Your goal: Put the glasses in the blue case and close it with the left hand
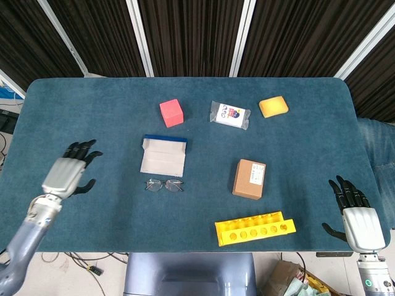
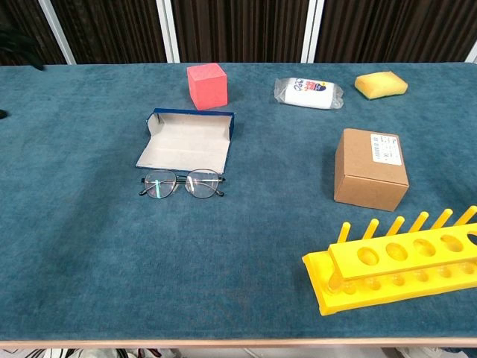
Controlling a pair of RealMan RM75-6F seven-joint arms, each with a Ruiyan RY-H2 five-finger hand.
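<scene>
My left robot hand point(image 1: 70, 170) hovers spread and empty, left of the glasses point(image 1: 164, 184), which lie on the table point(image 1: 111, 216) just beside the open blue case point(image 1: 163, 155), handy for dropping in.

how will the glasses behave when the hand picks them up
The glasses have a thin wire frame, so they are probably light and easily bent. They lie flat on the cloth table, so getting fingers under them may be awkward. The lenses look smooth, possibly slippery.
</scene>
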